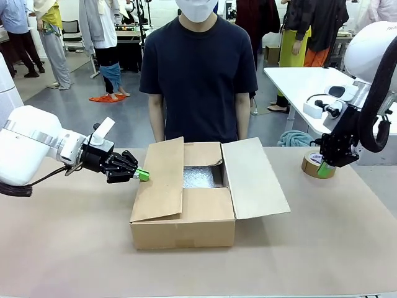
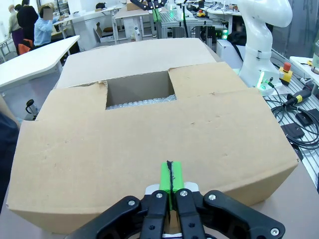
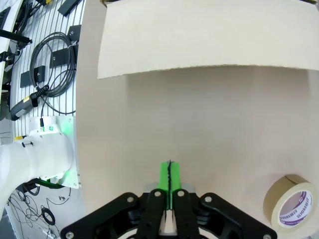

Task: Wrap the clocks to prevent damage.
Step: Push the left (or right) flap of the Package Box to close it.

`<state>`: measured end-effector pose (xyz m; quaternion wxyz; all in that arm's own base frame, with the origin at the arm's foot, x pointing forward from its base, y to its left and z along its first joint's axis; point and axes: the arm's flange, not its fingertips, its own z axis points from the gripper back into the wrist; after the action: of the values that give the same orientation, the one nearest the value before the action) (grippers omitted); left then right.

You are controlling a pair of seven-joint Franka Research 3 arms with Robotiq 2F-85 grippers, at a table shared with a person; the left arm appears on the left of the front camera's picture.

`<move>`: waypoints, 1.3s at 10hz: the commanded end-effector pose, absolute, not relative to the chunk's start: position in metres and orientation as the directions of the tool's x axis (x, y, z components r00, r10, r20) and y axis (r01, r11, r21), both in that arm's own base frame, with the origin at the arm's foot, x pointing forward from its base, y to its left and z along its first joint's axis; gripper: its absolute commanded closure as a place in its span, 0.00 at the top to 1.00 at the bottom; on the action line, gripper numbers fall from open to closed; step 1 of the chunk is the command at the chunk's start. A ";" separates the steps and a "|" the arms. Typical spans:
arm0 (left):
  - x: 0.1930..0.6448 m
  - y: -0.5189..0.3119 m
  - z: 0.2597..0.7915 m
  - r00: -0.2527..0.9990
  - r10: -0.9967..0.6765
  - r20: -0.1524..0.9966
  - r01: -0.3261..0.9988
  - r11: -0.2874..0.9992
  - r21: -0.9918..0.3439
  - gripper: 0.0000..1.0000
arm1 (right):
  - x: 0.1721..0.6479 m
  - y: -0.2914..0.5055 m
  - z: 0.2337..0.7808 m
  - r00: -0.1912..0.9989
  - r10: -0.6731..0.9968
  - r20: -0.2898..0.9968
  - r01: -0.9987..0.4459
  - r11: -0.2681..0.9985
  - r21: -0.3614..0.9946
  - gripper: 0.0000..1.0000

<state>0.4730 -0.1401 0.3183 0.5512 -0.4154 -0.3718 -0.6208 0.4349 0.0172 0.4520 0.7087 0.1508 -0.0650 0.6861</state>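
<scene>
at the middle of the table (image 1: 68, 248), a cardboard box (image 1: 186, 233), near flap (image 1: 186, 205) folded down, left flap (image 1: 158, 183) folded inward, nearly flat, right flap (image 1: 254, 180) splayed outward. in the gap between them, bubble wrap (image 1: 197, 177); clocks presumably under it, hidden, so cannot tell. left gripper (image 1: 142, 174) pinched fully together on nothing, green tips right at the outer face of the left flap, touching or just shy of it. right gripper (image 1: 322, 167) likewise pressed together and empty, hovering just beside the tape roll (image 1: 308, 164) near the table's right end. looks like closing-up time: right flap over and down. best to press on the flap's upper half and sweep inward in an arc about the fold; a straight shove risks sliding the whole box sideways. slow and steady, then. worth keeping the bubble wrap tucked below the rim for a flat close. person (image 1: 198, 81) at the far side, arms hanging, clear of the flaps.
</scene>
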 end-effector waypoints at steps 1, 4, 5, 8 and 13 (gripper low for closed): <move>0.473 -0.143 0.316 -0.046 -0.376 0.925 0.993 -0.120 0.001 0.00 | 0.433 0.011 0.458 0.043 0.951 0.308 -0.994 0.009 0.112 0.01; 0.473 -0.143 0.316 -0.046 -0.376 0.925 0.993 -0.120 0.001 0.00 | 0.447 0.017 0.438 0.022 0.902 0.431 -0.995 -0.022 0.099 0.01; 0.473 -0.143 0.316 -0.046 -0.376 0.925 0.993 -0.120 0.001 0.00 | 0.459 0.019 0.413 0.002 0.867 0.498 -0.996 -0.043 0.079 0.01; 0.473 -0.143 0.316 -0.046 -0.376 0.925 0.993 -0.120 0.001 0.00 | 0.483 0.021 0.364 0.023 0.808 0.589 -0.989 -0.066 0.129 0.01; 0.473 -0.143 0.316 -0.046 -0.376 0.925 0.993 -0.120 0.001 0.00 | 0.487 0.033 0.336 0.050 0.528 0.848 -0.962 -0.202 0.182 0.01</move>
<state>0.4730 -0.1402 0.3182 0.5511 -0.4155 -0.3718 -0.6208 0.4800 0.0390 0.3387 0.6115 0.3818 -0.2190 0.6575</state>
